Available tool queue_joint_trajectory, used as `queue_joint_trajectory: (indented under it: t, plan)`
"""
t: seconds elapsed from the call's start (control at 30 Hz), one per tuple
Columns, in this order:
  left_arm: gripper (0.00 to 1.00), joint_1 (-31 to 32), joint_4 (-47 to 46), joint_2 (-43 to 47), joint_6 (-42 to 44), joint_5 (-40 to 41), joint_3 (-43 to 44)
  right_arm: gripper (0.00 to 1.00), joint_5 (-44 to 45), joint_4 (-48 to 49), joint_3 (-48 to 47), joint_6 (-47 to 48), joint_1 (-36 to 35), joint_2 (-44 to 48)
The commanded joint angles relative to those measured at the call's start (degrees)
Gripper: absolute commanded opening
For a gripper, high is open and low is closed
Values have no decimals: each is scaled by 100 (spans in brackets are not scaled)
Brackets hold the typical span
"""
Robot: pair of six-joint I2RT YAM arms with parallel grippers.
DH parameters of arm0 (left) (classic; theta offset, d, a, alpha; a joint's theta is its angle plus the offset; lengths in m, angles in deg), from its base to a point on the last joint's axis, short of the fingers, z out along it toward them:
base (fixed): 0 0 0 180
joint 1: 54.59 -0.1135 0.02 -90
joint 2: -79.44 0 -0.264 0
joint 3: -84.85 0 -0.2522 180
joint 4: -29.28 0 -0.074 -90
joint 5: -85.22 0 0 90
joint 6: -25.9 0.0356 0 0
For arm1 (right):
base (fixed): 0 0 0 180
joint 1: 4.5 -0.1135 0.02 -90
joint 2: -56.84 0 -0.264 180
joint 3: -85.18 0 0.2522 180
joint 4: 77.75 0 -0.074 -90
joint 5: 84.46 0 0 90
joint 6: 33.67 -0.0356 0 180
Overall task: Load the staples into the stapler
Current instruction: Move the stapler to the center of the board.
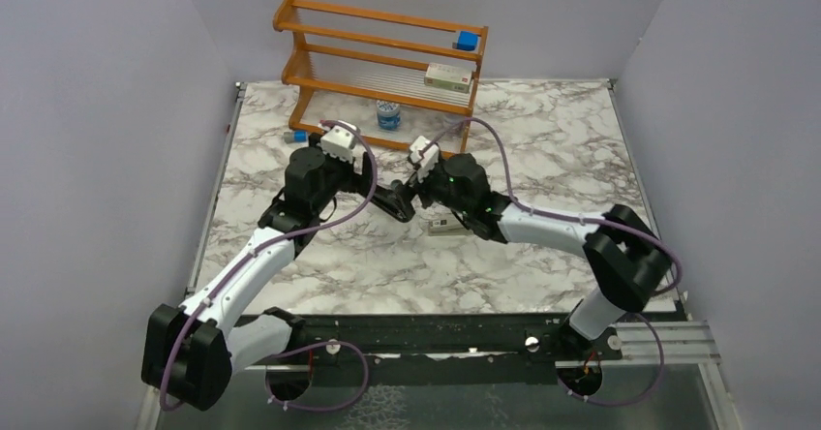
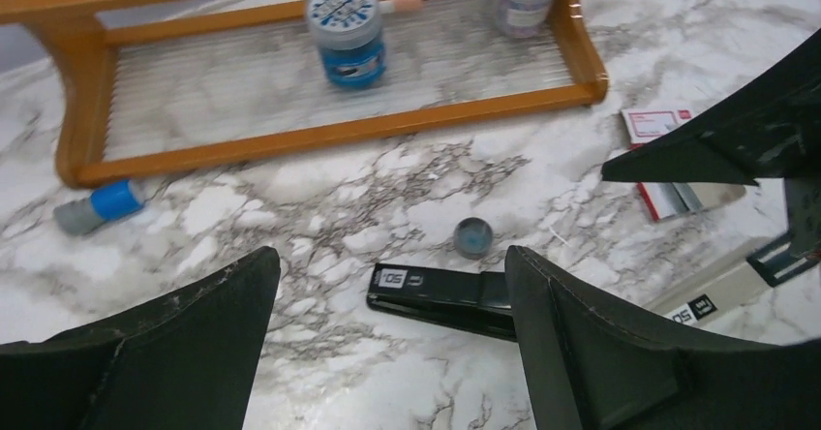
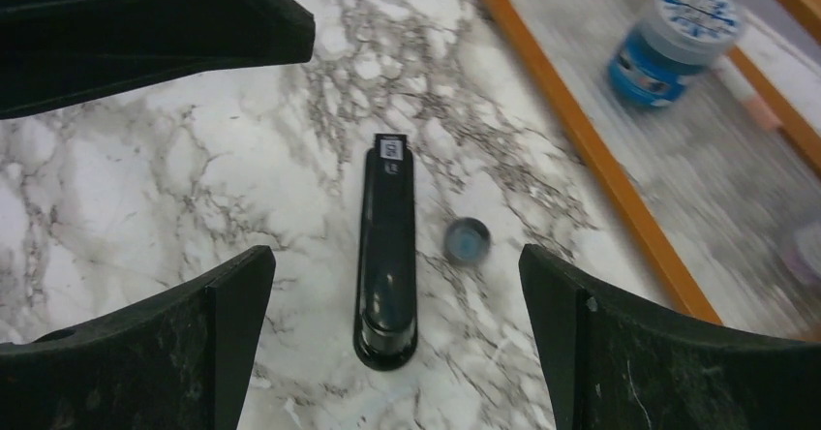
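Stapler (image 3: pixel 387 246): slim black bar, flat on the marble desk (image 3: pixel 145 178) before the wooden rack (image 2: pixel 319 139), with a small round cap (image 3: pixel 467 239) just beside it and what look like the staples (image 2: pixel 692 198) in an open box tray nearby. I judge it stiff, smooth-sided and hinged, so best taken across its narrow flanks near mid-length, lest it swing open. My left pincer (image 2: pixel 392 256) and right pincer (image 3: pixel 397 256) both hang over it, jaws wide, holding nothing.
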Motion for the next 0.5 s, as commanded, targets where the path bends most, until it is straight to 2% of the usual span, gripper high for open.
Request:
queue_joint_trajectory:
  t: [0.0,0.17,0.47]
  plan:
    - [90,-364,408,478,-624,685,-285,98,-1626,-230,-1026,143,-4,-937]
    - [90,-711,613,850,-788,873,-533,93,-1445,-657,-1561,60,-4,-1577]
    - [90,-786,664,1061,-525,851,-622,87,-742,-948,-1621,281,-2,-2071]
